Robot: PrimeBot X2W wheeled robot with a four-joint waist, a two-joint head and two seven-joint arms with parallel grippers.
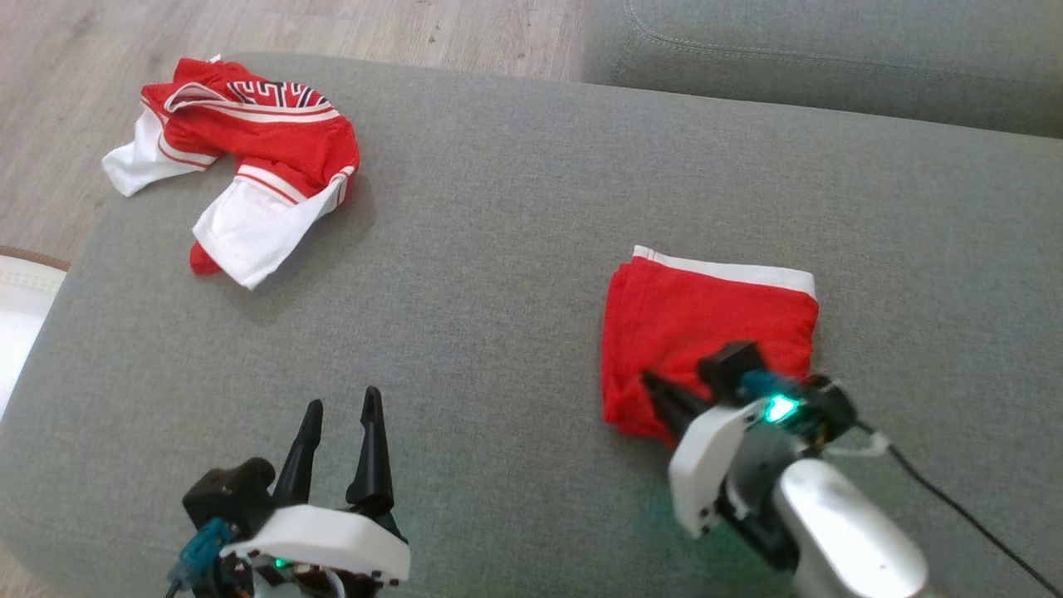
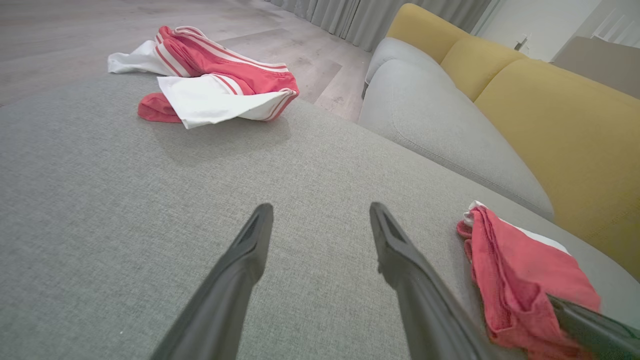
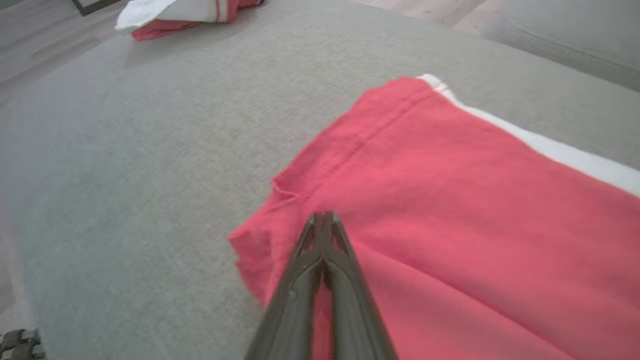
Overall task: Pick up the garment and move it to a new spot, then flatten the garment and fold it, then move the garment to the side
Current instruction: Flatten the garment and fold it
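A folded red garment point(image 1: 706, 320) with a white band along its far edge lies flat on the grey cushion point(image 1: 498, 274), at the right. My right gripper point(image 1: 656, 390) is shut at its near-left corner. In the right wrist view the dark fingertips point(image 3: 324, 222) meet on the red cloth point(image 3: 450, 210), whose edge ruffles beside them. In the left wrist view the cloth point(image 2: 510, 270) bunches around the right gripper's finger point(image 2: 590, 327). My left gripper point(image 1: 340, 415) stands open over bare cushion at the lower left, nothing between its fingers point(image 2: 250, 245).
A crumpled red and white garment point(image 1: 249, 158) lies at the cushion's far left corner, partly over the edge. Wood floor lies beyond. A grey sofa seat point(image 1: 830, 58) adjoins at the back right, with yellow backrests point(image 2: 550, 110) behind it.
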